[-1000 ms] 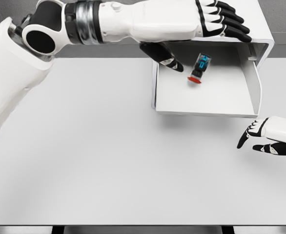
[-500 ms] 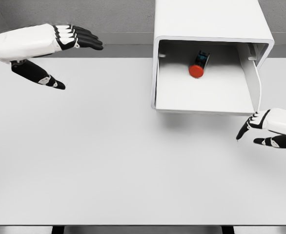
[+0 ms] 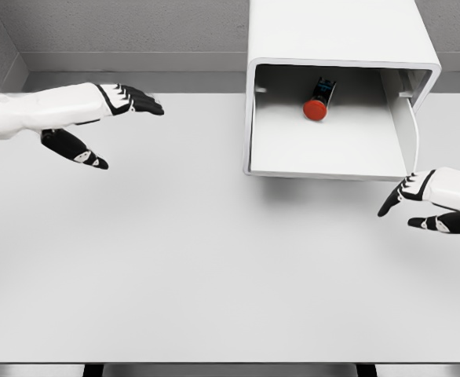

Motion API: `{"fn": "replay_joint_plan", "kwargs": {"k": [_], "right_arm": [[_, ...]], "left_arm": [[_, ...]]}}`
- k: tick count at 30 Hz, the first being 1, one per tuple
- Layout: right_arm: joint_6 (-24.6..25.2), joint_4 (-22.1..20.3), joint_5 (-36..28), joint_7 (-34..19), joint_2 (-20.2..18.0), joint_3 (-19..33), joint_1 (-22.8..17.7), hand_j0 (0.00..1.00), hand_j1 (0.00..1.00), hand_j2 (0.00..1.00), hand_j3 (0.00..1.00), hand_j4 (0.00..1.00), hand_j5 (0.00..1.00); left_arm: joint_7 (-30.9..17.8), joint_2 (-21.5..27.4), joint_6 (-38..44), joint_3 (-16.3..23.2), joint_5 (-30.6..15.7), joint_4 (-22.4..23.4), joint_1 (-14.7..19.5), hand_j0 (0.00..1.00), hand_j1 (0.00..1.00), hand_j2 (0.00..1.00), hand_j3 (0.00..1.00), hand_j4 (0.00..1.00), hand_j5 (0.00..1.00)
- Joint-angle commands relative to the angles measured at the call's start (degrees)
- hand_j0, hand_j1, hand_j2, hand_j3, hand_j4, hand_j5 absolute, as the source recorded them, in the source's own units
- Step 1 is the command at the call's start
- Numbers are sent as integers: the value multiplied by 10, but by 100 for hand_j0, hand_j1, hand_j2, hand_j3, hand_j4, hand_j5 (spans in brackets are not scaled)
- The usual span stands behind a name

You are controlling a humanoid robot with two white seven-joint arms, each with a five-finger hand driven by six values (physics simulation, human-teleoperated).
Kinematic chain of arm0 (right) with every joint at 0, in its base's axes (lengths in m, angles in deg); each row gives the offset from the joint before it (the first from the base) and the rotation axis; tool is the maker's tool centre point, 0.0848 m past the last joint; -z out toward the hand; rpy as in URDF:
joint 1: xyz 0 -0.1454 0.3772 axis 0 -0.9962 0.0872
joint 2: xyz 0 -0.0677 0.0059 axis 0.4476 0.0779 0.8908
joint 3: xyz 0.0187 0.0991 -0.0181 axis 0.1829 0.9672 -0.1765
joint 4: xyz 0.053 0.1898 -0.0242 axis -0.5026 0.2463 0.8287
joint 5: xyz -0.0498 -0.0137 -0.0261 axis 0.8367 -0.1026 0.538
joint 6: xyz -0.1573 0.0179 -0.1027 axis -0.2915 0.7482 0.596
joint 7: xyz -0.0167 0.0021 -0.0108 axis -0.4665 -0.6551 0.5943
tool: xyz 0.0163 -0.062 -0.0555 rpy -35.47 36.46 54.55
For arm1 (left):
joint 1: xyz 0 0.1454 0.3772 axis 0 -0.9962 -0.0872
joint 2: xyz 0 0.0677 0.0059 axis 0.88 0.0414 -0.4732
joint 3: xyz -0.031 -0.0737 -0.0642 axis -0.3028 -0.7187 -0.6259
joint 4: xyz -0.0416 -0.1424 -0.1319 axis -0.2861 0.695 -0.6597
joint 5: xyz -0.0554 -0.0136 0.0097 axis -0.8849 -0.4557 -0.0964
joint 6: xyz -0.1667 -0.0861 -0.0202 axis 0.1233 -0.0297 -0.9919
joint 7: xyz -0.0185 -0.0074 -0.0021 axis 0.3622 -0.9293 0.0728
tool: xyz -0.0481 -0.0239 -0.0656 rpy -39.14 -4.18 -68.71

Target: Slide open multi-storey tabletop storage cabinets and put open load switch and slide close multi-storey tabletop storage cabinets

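- Drawer [image 3: 332, 153] looks light, rigid, easy-sliding; push its front lip, just above the right robot hand [image 3: 434, 206].
- Both robot hands, left [image 3: 96, 118] included, open and empty.

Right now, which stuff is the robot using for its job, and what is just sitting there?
For the job:
- storage cabinet
- its pulled-out drawer
- load switch with the red button, lying in the drawer
- left hand and right hand, both open

Just there:
- white table
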Motion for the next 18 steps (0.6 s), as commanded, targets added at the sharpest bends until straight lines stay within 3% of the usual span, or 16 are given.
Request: {"fn": "replay_joint_plan", "kwargs": {"k": [1, 3, 13, 18], "right_arm": [[1, 0, -3, 0, 4, -12, 0, 64, 64, 64, 64, 64, 64], [1, 2, 0, 0, 9, -63, 48, 64, 64, 64, 64, 64, 64], [1, 6, 9, 0, 16, -68, 64, 64, 64, 64, 64, 64, 64], [1, 16, 34, 0, 35, -132, 124, 67, 67, 67, 67, 67, 67]], "left_arm": [[0, -10, 2, 10, 1, 23, 0, 100, 100, 100, 100, 100, 100], [0, -10, 2, 9, 1, 47, 0, 100, 100, 100, 100, 100, 100], [0, -15, 2, 12, 1, 55, -1, 100, 100, 100, 100, 100, 100], [0, -14, 2, 16, 1, 56, -2, 100, 100, 100, 100, 100, 100]]}}
